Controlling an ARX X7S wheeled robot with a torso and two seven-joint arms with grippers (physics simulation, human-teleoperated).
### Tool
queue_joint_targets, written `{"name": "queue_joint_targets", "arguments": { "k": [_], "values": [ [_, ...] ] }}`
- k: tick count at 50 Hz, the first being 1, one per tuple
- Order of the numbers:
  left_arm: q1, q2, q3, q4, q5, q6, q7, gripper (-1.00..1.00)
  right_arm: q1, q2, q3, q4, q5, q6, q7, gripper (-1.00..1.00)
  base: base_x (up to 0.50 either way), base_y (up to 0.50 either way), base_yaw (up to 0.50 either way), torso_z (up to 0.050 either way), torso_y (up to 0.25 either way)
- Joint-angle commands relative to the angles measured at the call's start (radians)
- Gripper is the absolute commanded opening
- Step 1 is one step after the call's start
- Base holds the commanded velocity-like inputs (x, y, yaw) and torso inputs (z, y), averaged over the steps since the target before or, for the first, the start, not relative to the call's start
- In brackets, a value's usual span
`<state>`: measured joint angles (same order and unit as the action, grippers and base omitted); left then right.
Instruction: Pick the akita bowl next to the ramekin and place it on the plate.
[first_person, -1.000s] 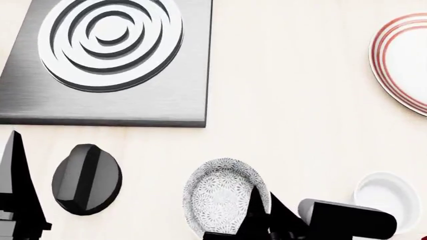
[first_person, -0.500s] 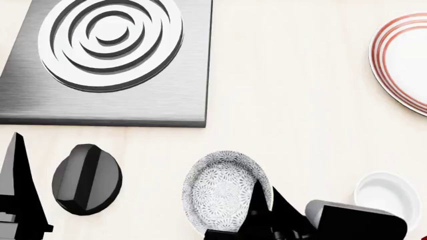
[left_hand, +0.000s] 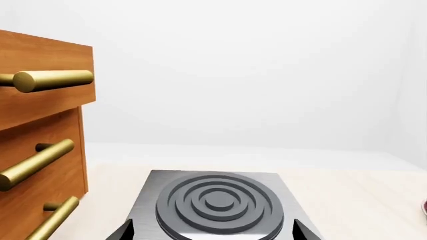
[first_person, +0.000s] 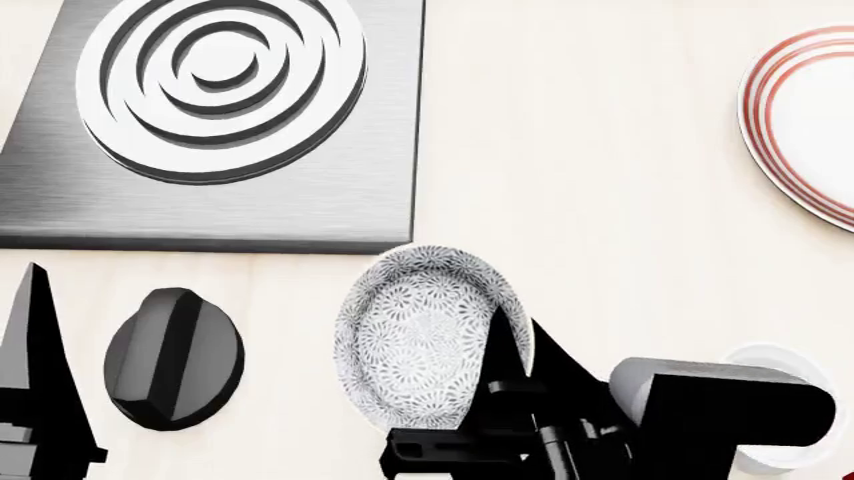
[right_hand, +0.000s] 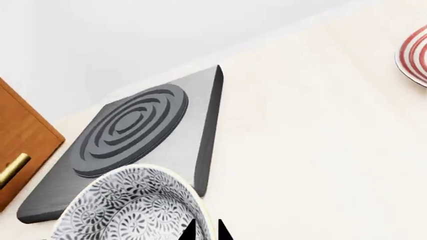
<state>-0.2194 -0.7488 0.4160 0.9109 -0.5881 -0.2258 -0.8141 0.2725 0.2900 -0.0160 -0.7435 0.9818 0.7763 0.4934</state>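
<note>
The akita bowl (first_person: 424, 335), white with a dense grey-black floral pattern, hangs tilted above the counter near the burner plate's corner. My right gripper (first_person: 523, 352) is shut on its right rim, one finger inside and one outside. The right wrist view shows the same bowl (right_hand: 130, 212) and the gripper (right_hand: 207, 231) pinching its edge. The ramekin (first_person: 790, 362), plain white, stands at the lower right, mostly hidden behind my right arm. The plate (first_person: 807, 125) with red rings lies at the far right, cut by the frame edge. My left gripper (left_hand: 212, 234) is open and holds nothing.
A steel burner plate with concentric rings (first_person: 227, 110) fills the upper left. A black knob (first_person: 174, 357) sits on the counter beside my left arm's finger (first_person: 34, 350). Wooden drawers with brass handles (left_hand: 40, 150) stand left of the burner. Bare counter (first_person: 601, 180) lies between bowl and plate.
The bowl has risen off the counter in my right gripper, looking larger and shifted toward the burner plate. My right arm now covers more of the ramekin. The left arm is still.
</note>
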Motion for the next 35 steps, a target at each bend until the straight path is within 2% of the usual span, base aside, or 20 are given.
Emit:
{"name": "queue_joint_targets", "arguments": {
  "k": [1,35],
  "values": [
    [0.005,0.013,-0.014,0.004,0.007,0.005,0.019,1.00,0.067,-0.009,0.030,0.007,0.009,0.006,0.008,-1.00,0.00,0.00,0.00,0.000,0.000],
    [0.010,0.009,-0.006,-0.011,0.022,0.020,0.021,1.00,0.370,0.010,0.032,0.187,0.064,0.061,0.052,-1.00,0.00,0.00,0.00,0.000,0.000]
  ]
}}
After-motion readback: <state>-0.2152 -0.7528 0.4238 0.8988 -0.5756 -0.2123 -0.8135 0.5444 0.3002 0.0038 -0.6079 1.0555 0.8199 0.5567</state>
